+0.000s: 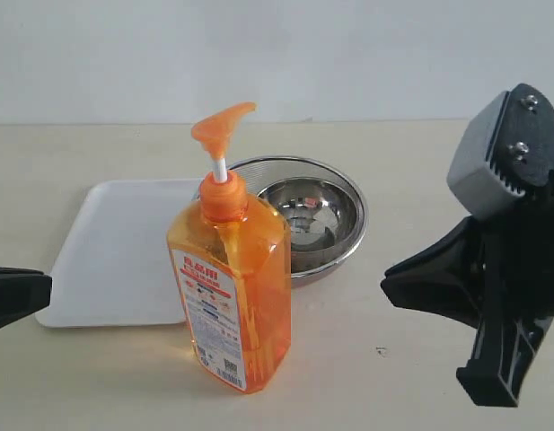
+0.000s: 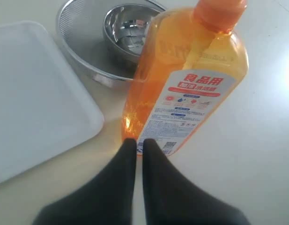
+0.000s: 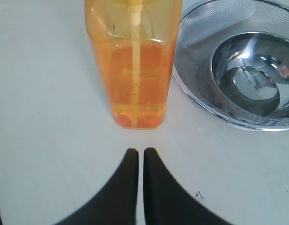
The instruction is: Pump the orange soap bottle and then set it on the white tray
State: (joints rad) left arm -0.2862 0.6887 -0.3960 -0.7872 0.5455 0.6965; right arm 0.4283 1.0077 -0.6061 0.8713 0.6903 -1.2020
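Upright orange soap bottle (image 1: 233, 287) just beside flat white tray (image 1: 115, 251)

This looks like a robot test bench in a lab. A bare, pale tabletop (image 1: 348, 386) fills the lower part of the exterior view and meets a plain white wall (image 1: 348, 54) across the top. A few household props stand near the middle of the frame: an orange soap bottle (image 1: 232, 287), a white tray (image 1: 106, 260), and a steel mesh bowl (image 1: 294, 162) with a smaller steel bowl (image 1: 317, 215) inside it. Black robot hardware enters from both edges, the left gripper (image 1: 43, 292) at the lower left and the right gripper (image 1: 398, 285) on the right.
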